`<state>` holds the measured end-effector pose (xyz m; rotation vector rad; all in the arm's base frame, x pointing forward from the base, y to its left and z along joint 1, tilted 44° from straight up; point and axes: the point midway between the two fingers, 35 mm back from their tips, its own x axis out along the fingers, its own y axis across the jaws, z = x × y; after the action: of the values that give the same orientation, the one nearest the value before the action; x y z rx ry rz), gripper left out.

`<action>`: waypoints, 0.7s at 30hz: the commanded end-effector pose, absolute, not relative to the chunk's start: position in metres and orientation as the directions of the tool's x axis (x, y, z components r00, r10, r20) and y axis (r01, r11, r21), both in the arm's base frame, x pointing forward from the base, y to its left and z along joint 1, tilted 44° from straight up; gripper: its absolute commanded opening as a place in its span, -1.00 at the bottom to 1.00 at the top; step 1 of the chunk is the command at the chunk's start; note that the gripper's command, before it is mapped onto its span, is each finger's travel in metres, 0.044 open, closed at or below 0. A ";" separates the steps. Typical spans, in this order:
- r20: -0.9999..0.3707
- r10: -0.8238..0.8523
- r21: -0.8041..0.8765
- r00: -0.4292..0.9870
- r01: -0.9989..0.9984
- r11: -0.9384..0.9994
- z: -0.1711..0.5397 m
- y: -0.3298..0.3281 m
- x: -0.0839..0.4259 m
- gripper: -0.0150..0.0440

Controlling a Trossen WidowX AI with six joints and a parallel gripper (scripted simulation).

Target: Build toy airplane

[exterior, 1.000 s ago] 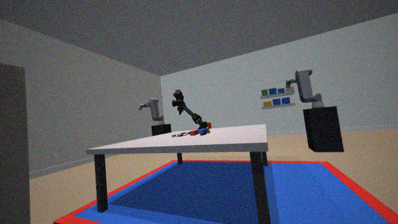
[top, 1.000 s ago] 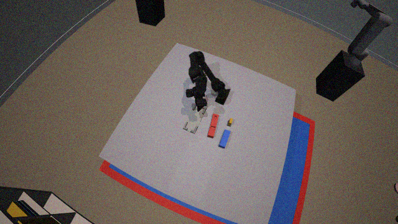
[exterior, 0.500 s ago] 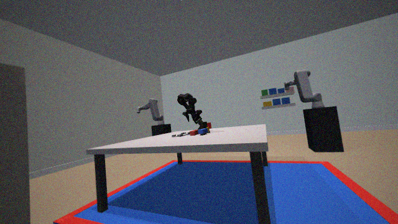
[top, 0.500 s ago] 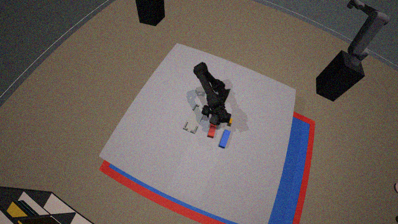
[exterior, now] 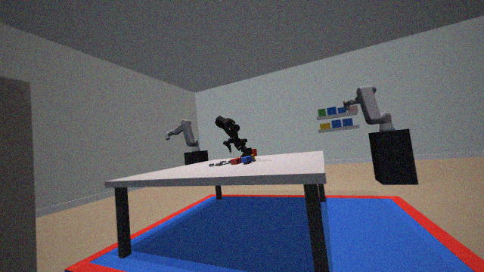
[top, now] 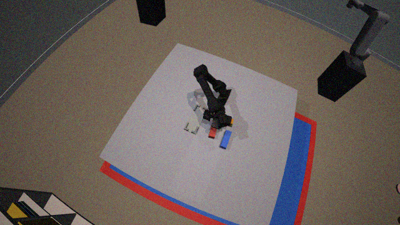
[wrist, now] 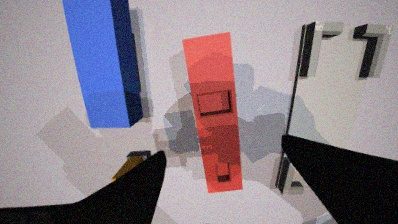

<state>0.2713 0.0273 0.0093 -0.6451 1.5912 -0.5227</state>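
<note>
The red fuselage lies on the table outside the cradle, its larger and smaller sockets facing up and empty. The blue wing lies beside it. The yellow tail fin is partly hidden by the arm in the top view and by the left finger in the wrist view. The jig cradle, pale with corner brackets, holds nothing in its visible part. My gripper is open and empty above the fuselage, whose socketed end shows between the fingertips.
The black arm reaches over the white table; its shadows fall around the parts. The wing is on the fuselage's left in the wrist view, the cradle on its right. Other robot arms stand on black pedestals away from the table.
</note>
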 end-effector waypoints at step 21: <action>-0.731 -0.679 -0.671 -0.065 -0.112 0.733 -0.026 -0.006 0.267 1.00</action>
<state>0.2686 -0.0010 -0.0213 -0.6478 1.5906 -0.5223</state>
